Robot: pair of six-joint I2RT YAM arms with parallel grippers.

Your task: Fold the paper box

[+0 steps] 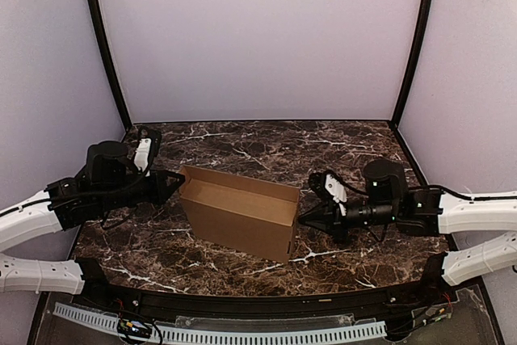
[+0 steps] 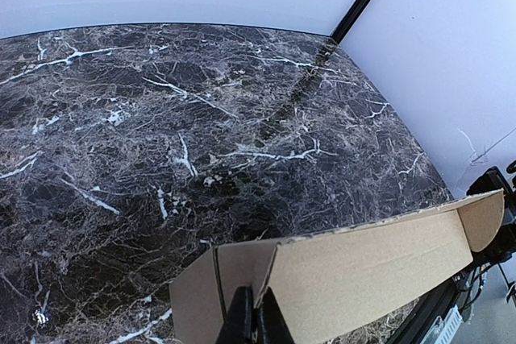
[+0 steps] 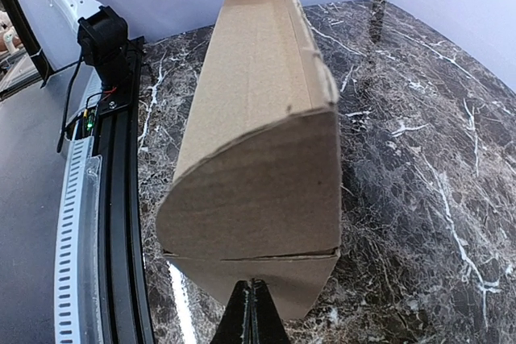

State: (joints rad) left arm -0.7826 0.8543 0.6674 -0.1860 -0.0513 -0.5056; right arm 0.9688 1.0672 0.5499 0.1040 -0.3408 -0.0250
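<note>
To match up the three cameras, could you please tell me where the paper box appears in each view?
Top external: the paper box sits at centre, slightly below the middle.
Left wrist: the paper box lies along the bottom edge, running from bottom centre up to the right.
Right wrist: the paper box fills the centre, seen end-on and stretching away to the top.
Shared landmark: the dark marble table beneath it.
</note>
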